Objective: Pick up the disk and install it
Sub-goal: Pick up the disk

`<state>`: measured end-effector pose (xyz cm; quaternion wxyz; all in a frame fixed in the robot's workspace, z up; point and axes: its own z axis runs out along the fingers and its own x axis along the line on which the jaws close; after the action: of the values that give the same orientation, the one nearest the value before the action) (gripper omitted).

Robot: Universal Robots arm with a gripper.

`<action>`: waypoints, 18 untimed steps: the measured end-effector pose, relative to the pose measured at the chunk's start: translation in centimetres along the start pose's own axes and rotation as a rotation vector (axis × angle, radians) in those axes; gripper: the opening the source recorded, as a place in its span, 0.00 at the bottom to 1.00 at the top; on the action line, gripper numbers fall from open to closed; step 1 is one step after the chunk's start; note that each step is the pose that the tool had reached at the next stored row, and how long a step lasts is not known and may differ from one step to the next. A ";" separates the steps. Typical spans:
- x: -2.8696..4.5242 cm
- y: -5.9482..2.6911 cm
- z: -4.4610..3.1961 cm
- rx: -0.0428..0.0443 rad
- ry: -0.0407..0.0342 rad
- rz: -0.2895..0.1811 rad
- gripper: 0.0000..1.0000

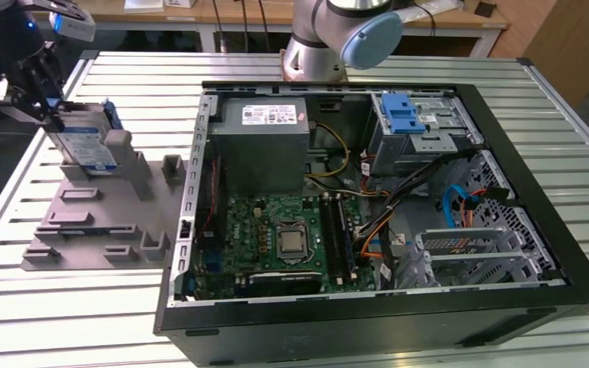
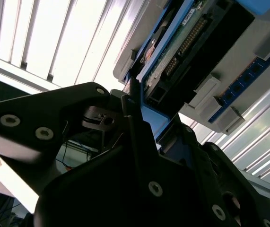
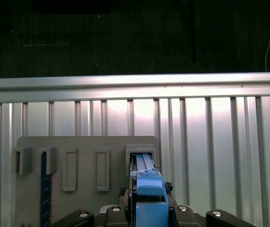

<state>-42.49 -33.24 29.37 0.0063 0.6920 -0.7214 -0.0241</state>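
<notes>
The disk [image 1: 83, 144] stands on edge in a slot at the far end of a grey holder plate [image 1: 100, 222], on the exterior view's left. It is silver-grey with a white-and-blue label and a blue carrier. My gripper [image 1: 47, 115] is at its upper edge, with the black fingers on either side of the blue frame. In the first wrist view the disk [image 3: 146, 182] runs from the holder's slot into my gripper [image 3: 148, 213]. The second wrist view shows a finger [image 2: 134, 118] pressed against the disk's [image 2: 191, 42] blue edge.
An open computer case [image 1: 540, 230] lies on the slatted metal table [image 1: 59, 307], to the right of the holder. Inside it are a blue-latched drive cage [image 1: 412, 123], a grey power supply [image 1: 264, 138] and the motherboard [image 1: 284, 238]. A blue memory stick [image 3: 44, 189] stands in the holder.
</notes>
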 end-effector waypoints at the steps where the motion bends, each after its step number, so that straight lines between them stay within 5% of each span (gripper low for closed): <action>1: 0.00 0.00 -0.02 -0.0001 0.0000 0.000 0.37; 18: -0.02 0.03 -0.75 0.0000 -0.0001 0.000 0.37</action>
<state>-42.49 -33.24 30.13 0.0063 0.6920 -0.7214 -0.0242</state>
